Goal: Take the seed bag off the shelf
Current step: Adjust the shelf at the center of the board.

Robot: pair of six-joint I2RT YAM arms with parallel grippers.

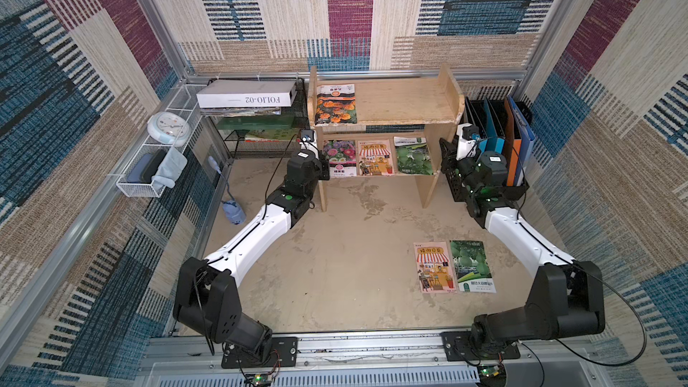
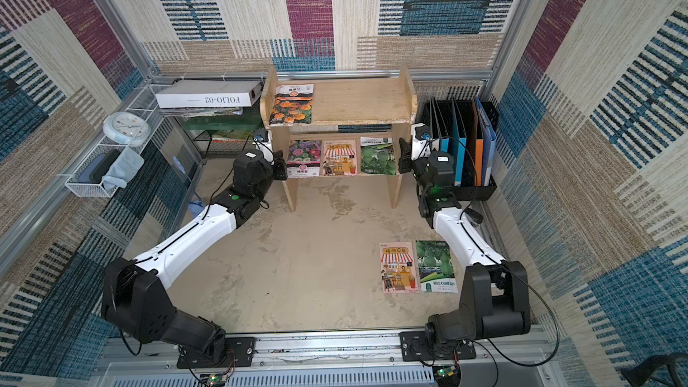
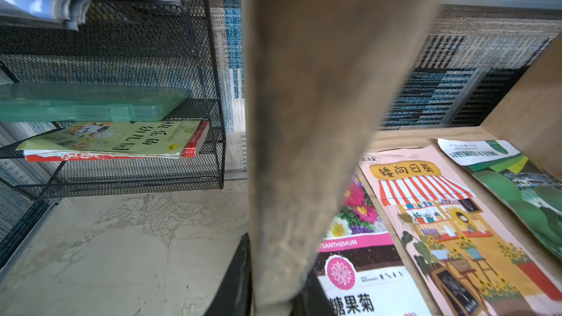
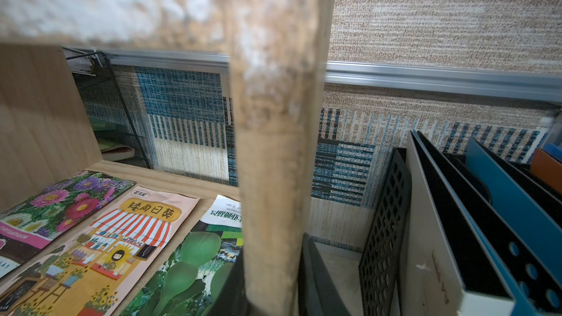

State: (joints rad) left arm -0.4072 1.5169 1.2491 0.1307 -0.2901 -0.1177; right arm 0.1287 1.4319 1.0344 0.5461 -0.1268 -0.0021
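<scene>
The light wooden shelf stands at the back of the table. An orange-flower seed bag lies on its upper tier. On the lower tier lie a pink-flower bag, a sunflower-shop bag and a green melon bag. My left gripper is shut on the shelf's left leg. My right gripper is shut on the right leg. Neither gripper touches a bag.
Two more seed bags lie flat on the table at front right. A black mesh rack with a white box stands left of the shelf. A black file holder with folders stands right of it. A white wire basket hangs on the left wall.
</scene>
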